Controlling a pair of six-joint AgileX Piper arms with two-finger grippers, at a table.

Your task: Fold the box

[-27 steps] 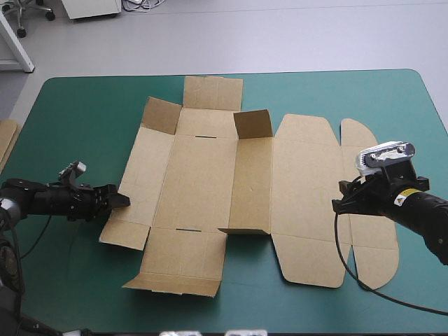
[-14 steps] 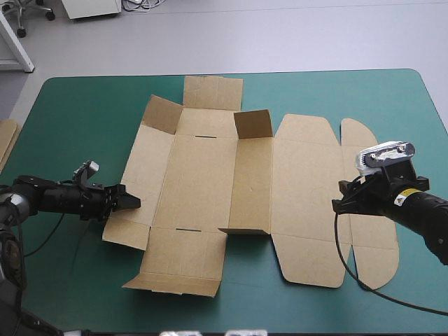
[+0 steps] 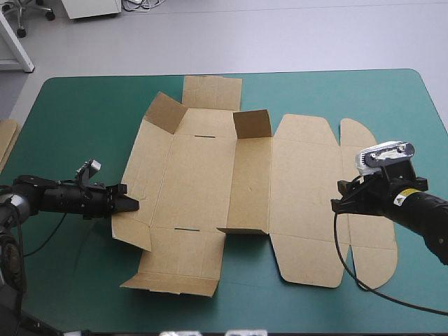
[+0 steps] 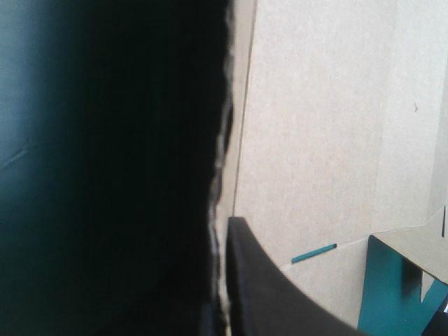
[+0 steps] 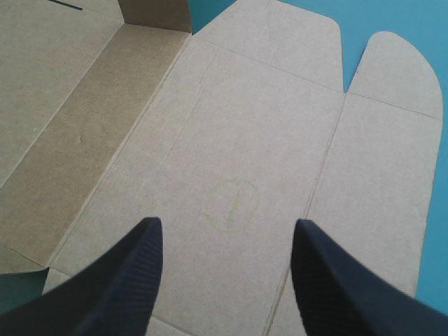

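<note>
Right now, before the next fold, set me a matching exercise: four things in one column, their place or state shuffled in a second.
1 left hand
2 right hand
3 box
4 spare board

a open, over the box's right panels
b at the left edge of the table
c spread out, small flaps raised
d shut on the box's left edge

Pairs: 1-d, 2-a, 3-c, 4-b

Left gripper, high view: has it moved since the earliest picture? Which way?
Yes. The left gripper has moved a little to the right, at the left flap of the box.
</note>
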